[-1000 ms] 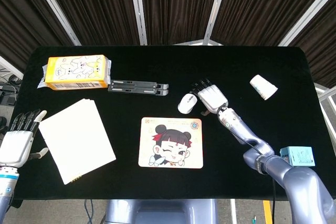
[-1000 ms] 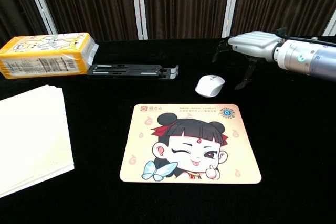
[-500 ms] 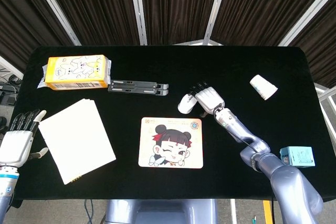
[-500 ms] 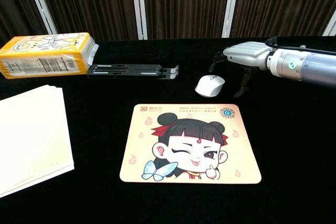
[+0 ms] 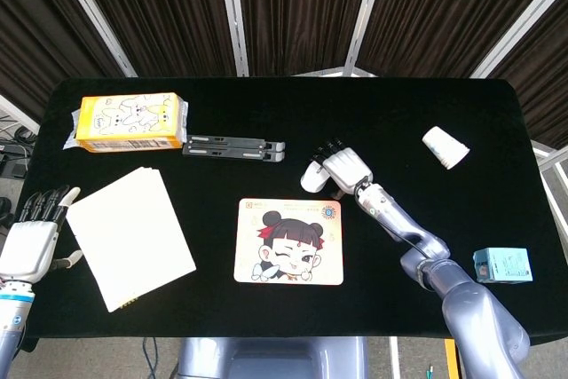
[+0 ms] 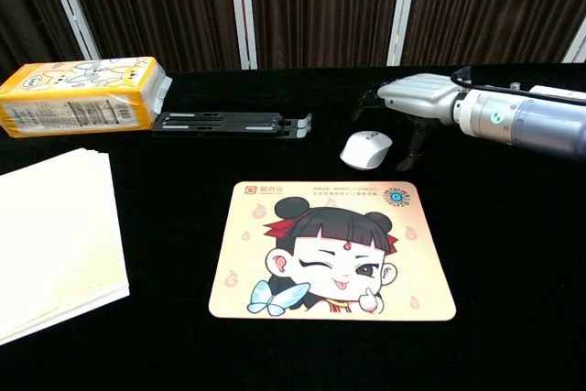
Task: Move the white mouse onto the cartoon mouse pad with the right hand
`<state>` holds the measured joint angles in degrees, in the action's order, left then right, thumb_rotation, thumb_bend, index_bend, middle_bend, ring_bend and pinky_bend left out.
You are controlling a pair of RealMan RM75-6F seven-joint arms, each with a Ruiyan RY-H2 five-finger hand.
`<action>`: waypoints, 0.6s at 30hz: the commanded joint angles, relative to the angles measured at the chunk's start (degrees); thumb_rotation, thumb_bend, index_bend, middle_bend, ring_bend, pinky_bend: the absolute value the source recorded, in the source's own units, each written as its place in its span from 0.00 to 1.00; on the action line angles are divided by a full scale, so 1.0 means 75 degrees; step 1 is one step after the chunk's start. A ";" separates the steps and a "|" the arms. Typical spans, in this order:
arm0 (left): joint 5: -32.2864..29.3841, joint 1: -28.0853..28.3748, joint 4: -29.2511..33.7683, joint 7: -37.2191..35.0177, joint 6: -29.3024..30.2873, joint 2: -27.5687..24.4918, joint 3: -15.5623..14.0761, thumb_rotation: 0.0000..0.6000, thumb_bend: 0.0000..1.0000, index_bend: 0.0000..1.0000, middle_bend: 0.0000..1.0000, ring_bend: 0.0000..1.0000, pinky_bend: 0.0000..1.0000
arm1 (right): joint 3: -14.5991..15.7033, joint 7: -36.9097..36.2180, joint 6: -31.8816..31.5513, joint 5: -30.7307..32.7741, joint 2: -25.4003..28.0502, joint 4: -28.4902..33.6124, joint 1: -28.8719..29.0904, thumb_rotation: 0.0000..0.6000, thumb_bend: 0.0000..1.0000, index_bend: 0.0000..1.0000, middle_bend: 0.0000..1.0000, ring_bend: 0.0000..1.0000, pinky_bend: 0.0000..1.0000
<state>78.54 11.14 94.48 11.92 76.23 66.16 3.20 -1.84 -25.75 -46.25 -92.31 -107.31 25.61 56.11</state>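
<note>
Black cloth table (image 5: 266, 113) w/ dark pleated curtains (image 5: 293, 6) behind, white frame bars (image 5: 232, 11) across, even light.

We see a robot test rig, a lab or studio rather than a home: a table (image 5: 266, 104) draped in black cloth, dark pleated curtains (image 5: 293, 6) with white frame bars (image 5: 232, 11) behind it, and cables on the floor (image 5: 13, 144) beside it.
</note>
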 commanded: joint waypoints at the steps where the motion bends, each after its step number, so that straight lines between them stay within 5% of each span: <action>1: -0.0016 0.0004 0.0013 0.0007 -0.0010 -0.0002 0.0000 1.00 0.17 0.00 0.00 0.00 0.00 | 0.0034 -0.0080 0.0079 0.0001 -0.0076 -0.0149 0.0070 1.00 0.04 0.17 0.10 0.00 0.00; 18: -0.0171 0.0050 0.0101 0.0009 -0.0121 -0.0018 0.0027 1.00 0.17 0.00 0.00 0.00 0.00 | 0.0235 -0.0262 0.0378 -0.0056 -0.0491 -0.0824 0.0268 1.00 0.04 0.17 0.10 0.00 0.00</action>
<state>77.26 11.51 95.22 11.99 75.34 66.03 3.39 -0.15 -27.60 -43.29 -92.72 -110.85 19.57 58.10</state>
